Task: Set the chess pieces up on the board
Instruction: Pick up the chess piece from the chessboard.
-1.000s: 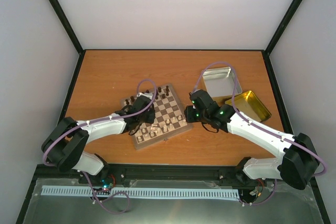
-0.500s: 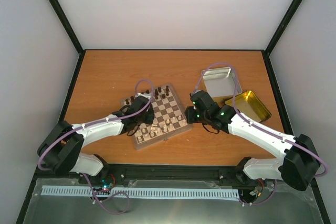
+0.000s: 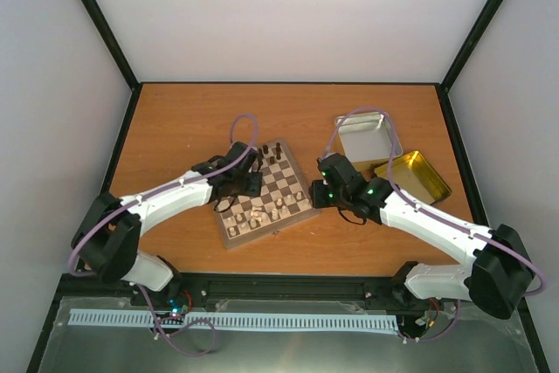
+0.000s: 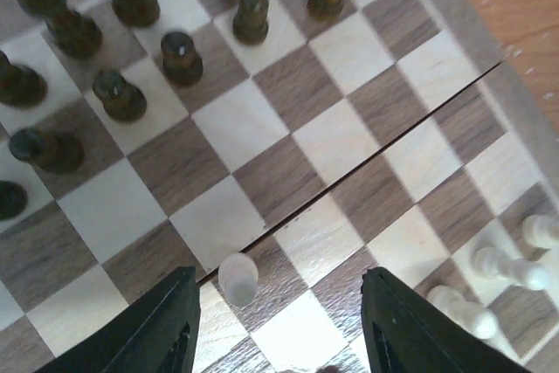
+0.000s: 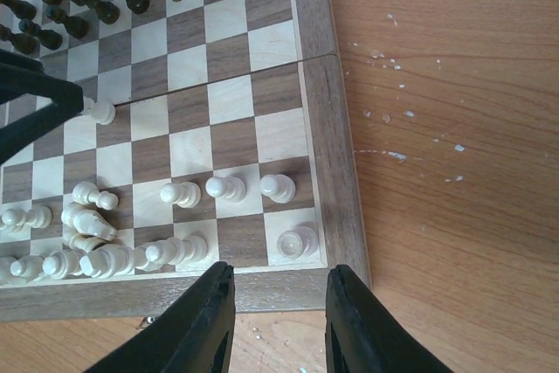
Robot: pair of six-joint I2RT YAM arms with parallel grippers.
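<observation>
The board (image 3: 288, 183) lies mid-table, and shows in the left wrist view (image 4: 297, 141) and the right wrist view (image 5: 223, 98). My left gripper (image 4: 279, 338) is open low over its middle. One cream pawn (image 4: 237, 277) stands between the jaws near the left finger, untouched. It also shows in the right wrist view (image 5: 100, 112). My right gripper (image 5: 272, 321) is open and empty over the board's rim (image 5: 262, 290). Cream pawns (image 5: 225, 187) and a rook (image 5: 297, 240) stand just beyond it. More cream pieces (image 5: 83, 246) lie clustered at the left. Dark pieces (image 4: 118, 93) fill the far side.
A silver tin (image 3: 367, 135) and a gold lid (image 3: 412, 176) sit on the table to the right of the board, behind my right arm. Bare wooden tabletop (image 5: 454, 172) lies to the right of the board.
My left gripper has shifted a little farther in over the board, toward the dark side. My right arm has barely moved.
</observation>
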